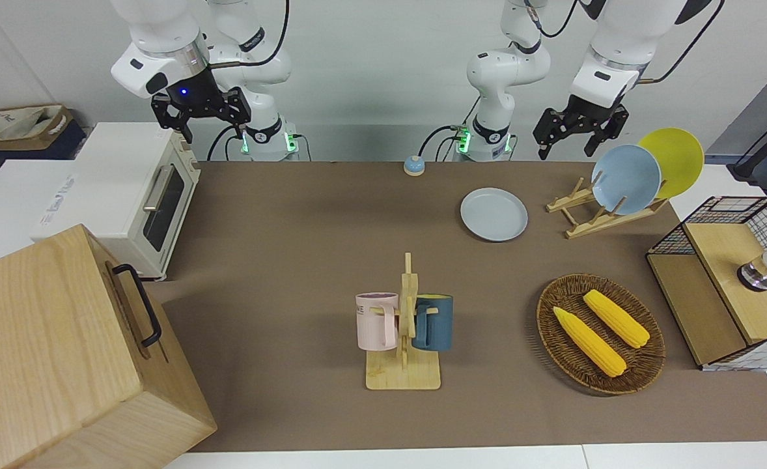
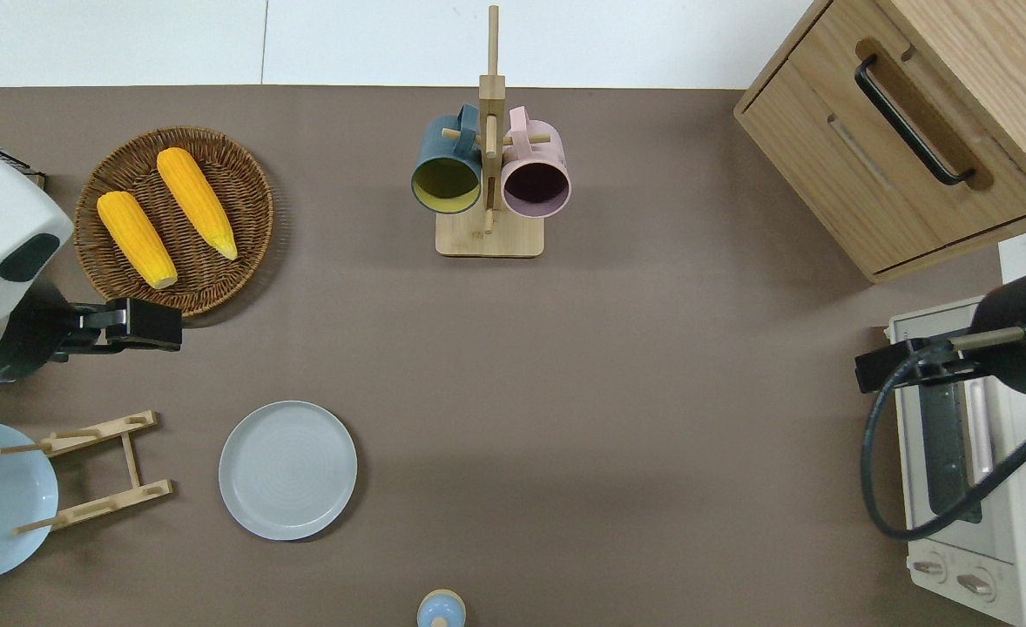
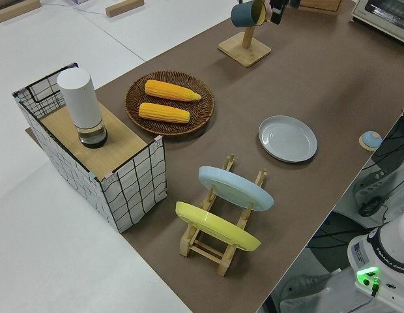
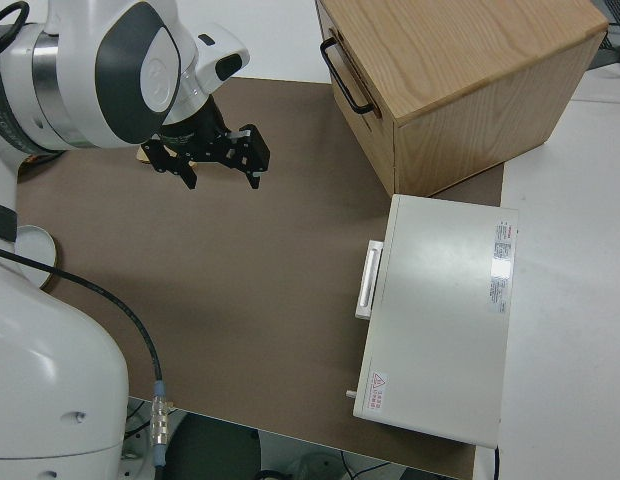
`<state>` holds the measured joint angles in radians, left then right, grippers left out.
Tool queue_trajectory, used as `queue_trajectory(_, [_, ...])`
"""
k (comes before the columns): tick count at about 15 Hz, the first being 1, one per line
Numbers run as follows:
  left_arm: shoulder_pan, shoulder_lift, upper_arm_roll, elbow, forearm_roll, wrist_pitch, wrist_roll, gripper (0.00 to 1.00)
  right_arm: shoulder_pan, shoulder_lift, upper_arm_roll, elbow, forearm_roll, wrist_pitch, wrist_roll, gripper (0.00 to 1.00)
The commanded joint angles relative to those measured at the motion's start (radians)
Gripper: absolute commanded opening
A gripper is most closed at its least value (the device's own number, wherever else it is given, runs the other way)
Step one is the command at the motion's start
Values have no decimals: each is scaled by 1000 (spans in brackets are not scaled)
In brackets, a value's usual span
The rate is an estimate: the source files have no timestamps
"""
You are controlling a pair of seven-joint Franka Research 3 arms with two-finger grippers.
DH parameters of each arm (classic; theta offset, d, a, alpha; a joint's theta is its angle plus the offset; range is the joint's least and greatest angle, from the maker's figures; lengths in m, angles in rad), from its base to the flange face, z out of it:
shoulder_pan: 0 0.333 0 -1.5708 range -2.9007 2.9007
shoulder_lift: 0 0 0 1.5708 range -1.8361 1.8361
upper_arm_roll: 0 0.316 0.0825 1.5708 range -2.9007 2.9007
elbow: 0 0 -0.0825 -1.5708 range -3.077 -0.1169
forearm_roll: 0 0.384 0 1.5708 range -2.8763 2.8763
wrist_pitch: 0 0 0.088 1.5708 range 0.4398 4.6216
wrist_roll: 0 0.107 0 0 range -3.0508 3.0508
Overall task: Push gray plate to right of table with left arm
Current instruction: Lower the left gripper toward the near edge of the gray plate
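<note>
**Plate's still sitting where it started, left arm hasn't touched it**

So the round pale gray plate [image 2: 287, 469] is lying flat on the brown cloth-covered table [image 2: 617, 392], toward the left arm's end and close to the robots' edge. It's just beside the little wooden plate rack [image 2: 95, 470], which props a sky-blue plate [image 1: 626, 179] and a yellow plate [image 1: 676, 159] up on edge. Nothing is touching the gray one and nothing is stacked on it, which makes sense for a push job: flat on cloth, free rim all round.

The left arm's black two-finger tool [image 1: 572, 133] is up in the air; from overhead it sits over bare table between the woven brown basket with two corn cobs [image 2: 173, 218] and the rack. Its fingers look spread apart and hold nothing. My guess is it needs to drop down on the rack side of the plate so it can shove it toward the right arm's end. That gap is tight, so clipping the rack seems like the main risk.

The path across looks open. The wooden mug stand with the pink and blue mugs [image 2: 489, 174] is farther from the robots, and the small blue-domed bell [image 2: 441, 609] sits nearer to them than the plate's line.

The right arm is parked, its tool [image 1: 201, 114] also spread apart and empty.
</note>
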<state>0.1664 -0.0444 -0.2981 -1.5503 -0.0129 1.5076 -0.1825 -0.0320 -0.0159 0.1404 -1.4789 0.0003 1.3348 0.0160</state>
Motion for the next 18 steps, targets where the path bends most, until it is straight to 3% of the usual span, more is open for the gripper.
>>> queue_trajectory(1, [8,-11,-4,-1,2,-23,-9,1000,-19,-2,16,9,4,-16,12,983])
queue_trajectory(8, [8,-18,-4,-16,4,-36,-9,1000,-19,-2,16,9,4,-16,13,983])
queue_trajectory(14, [44,-150,-3,-223,-2,34,33,1000,-20,-2,16,9,4,-16,12,983])
queue_trajectory(18, [61,-264,54,-410,-19,139,133,1000,-19,-2,16,9,4,-16,12,983])
